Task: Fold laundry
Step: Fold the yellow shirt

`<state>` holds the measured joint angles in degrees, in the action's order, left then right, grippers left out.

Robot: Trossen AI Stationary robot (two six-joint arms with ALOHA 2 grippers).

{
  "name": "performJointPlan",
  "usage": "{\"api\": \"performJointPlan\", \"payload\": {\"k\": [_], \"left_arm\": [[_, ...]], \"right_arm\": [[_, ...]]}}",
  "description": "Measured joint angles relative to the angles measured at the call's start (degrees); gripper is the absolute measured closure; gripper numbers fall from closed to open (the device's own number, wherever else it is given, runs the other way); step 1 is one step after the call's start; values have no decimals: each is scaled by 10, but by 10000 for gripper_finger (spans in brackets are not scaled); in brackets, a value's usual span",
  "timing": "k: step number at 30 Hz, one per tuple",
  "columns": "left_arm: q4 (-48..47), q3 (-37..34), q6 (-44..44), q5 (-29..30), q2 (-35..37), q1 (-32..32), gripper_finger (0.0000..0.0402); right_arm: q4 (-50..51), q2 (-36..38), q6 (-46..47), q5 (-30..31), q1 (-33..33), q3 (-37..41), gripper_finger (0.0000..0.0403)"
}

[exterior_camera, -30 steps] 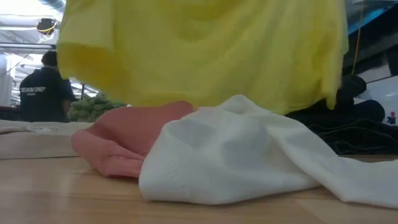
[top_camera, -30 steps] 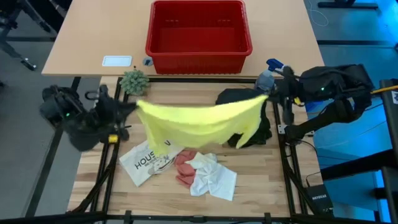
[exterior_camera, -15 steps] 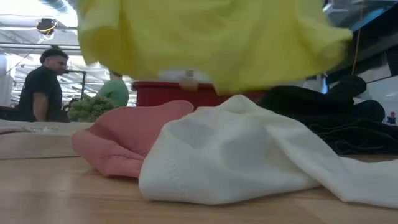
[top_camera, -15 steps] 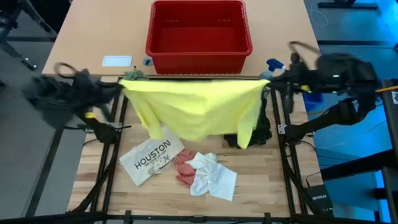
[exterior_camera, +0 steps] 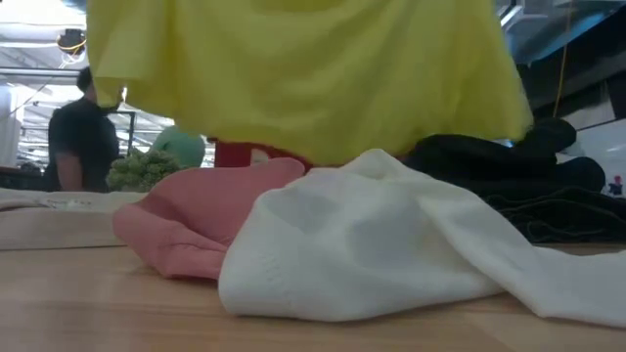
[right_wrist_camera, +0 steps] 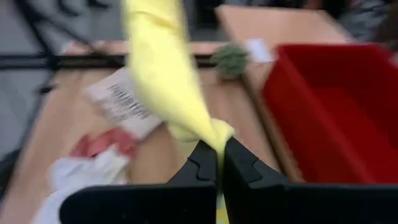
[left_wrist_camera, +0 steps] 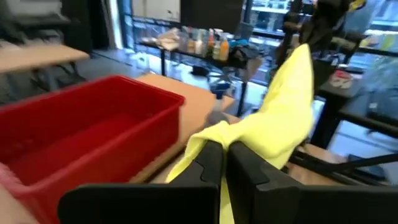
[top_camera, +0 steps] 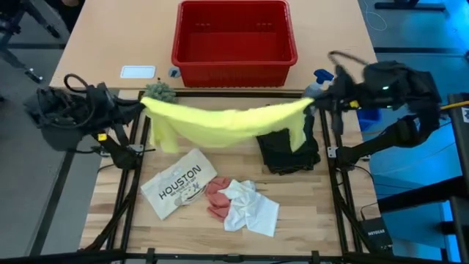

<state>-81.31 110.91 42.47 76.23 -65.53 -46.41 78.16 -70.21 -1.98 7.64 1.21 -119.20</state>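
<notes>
The bright yellow T-shirt (top_camera: 227, 121) hangs stretched between my two grippers above the table's far half; in the low view the T-shirt (exterior_camera: 303, 78) fills the top. My left gripper (top_camera: 141, 106) is shut on its left end, my right gripper (top_camera: 314, 104) on its right end. The black trousers (top_camera: 289, 150) lie folded on the table under the shirt's right side. A pink cloth (top_camera: 215, 196) and a white cloth (top_camera: 249, 207) lie bunched together near the near edge. My left gripper pinches the T-shirt's left end (left_wrist_camera: 214, 134) between its two fingers, coming level from the table's left; the cloth is bunched there and lifted clear. My right gripper pinches the shirt's right end (right_wrist_camera: 214, 134), bunched, level from the table's right; the shirt sags between the two holds.
A flat white item printed "HOUSTON" (top_camera: 178, 189) lies left of the small cloths. A red plastic basket (top_camera: 233, 42) stands beyond the far edge, a small green plant (top_camera: 157, 92) at its left. A person (exterior_camera: 83, 137) stands in the room behind.
Both grippers have moved apart, toward the table's far edge. The left gripper travelled left and farther back. The T-shirt, spread wide and hanging low a second ago, is now drawn into a narrower band between them, uncovering the trousers.
</notes>
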Motion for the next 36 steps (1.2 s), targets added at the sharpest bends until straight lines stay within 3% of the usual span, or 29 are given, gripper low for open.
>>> {"api": "performJointPlan", "payload": {"k": [3,6,9,12,17,22,25,28,31,36], "left_arm": [[29,1,11,-27,-14,-2,401],[56,1,8,-41,-35,-13,401],[9,-1,15,-38,-45,-16,401],[-89,-1,105,-26,-34,-4,401],[-82,-46,73,-38,30,29,401],[-67,-51,42,-33,95,54,401],[-29,-49,7,-45,114,60,401],[-32,-50,20,-125,108,59,401],[-88,-75,130,-227,78,59,401],[-86,-213,259,-371,44,36,401]], "right_arm": [[4,-13,4,-59,-1,-1,403],[20,-18,15,-77,-1,-1,403],[20,-26,-3,-39,0,-1,403],[17,-35,-38,15,15,-1,403],[13,-52,-73,18,96,-1,403],[-45,-66,-106,-25,164,-1,403],[-66,-65,-105,-91,189,-1,403],[-33,-66,-92,-151,180,-1,403],[-10,-64,-66,-176,135,30,403],[-49,-41,1,-180,30,174,403]]}}
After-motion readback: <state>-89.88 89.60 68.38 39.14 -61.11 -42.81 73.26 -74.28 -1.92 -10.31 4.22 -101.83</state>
